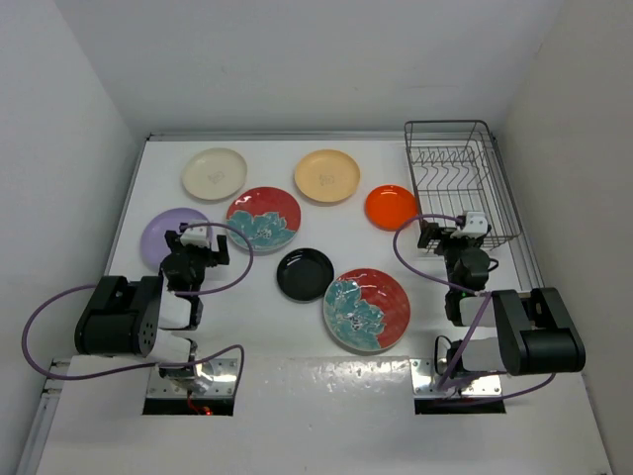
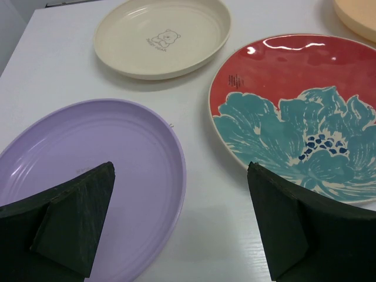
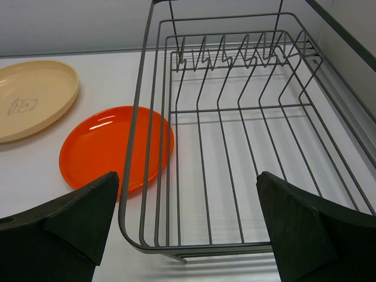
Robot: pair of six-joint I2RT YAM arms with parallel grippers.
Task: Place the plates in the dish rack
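Several plates lie flat on the white table: cream (image 1: 213,173), pale orange (image 1: 326,175), bright orange (image 1: 391,207), lavender (image 1: 166,236), glossy black (image 1: 305,274) and two red ones with teal flowers (image 1: 263,219) (image 1: 366,308). The dark wire dish rack (image 1: 460,178) stands at the back right with nothing in it. My left gripper (image 2: 181,176) is open above the gap between the lavender plate (image 2: 88,170) and a red plate (image 2: 294,111). My right gripper (image 3: 188,182) is open just before the rack's near rim (image 3: 194,249), beside the bright orange plate (image 3: 100,147).
White walls close in the table on the left, back and right. The rack (image 3: 235,117) has a row of upright prongs along its far end. Both arms' bases and purple cables sit at the near edge.
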